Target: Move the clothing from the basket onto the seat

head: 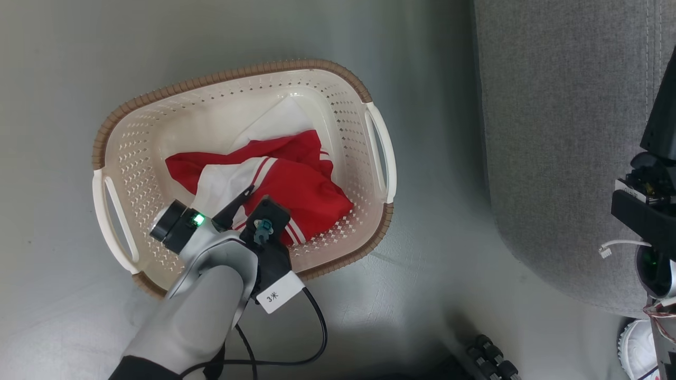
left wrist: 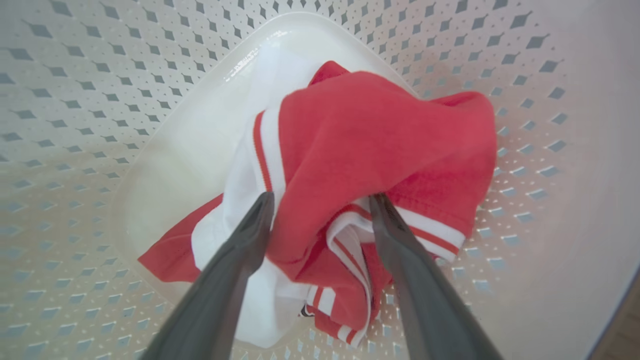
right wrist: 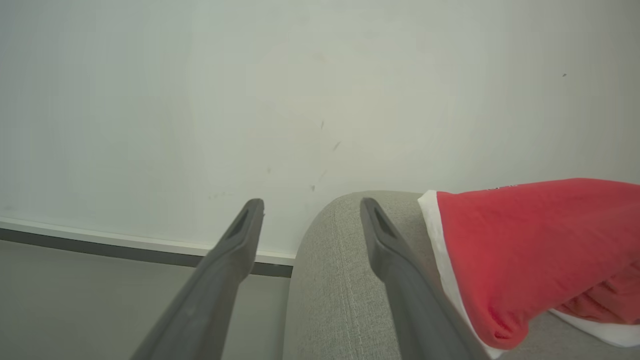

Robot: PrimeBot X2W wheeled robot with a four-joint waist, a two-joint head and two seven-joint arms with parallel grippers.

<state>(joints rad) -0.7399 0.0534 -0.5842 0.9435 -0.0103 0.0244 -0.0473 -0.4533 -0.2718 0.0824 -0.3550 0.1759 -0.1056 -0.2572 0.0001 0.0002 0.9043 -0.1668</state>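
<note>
Pickup of the red-and-white garment (left wrist: 380,140) in the basket (head: 137,158) is in hand: its raised fold is straddled by the wide-open left gripper (left wrist: 321,200), so closing and a lift to the seat (head: 554,132) seem called for, where a second garment (right wrist: 525,240) is laid beside the spread right gripper (right wrist: 311,205)

Smooth grey floor (head: 438,306) with a soft sheen. A grey seat (head: 560,158) stands at 3 o'clock. In the right wrist view, a pale scuffed wall (right wrist: 320,90) meets dark skirting (right wrist: 125,250) at 8 o'clock.

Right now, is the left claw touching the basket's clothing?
Touching. Left wrist view: open left claw straddles a fold of clothing that laps over one fingertip.
</note>
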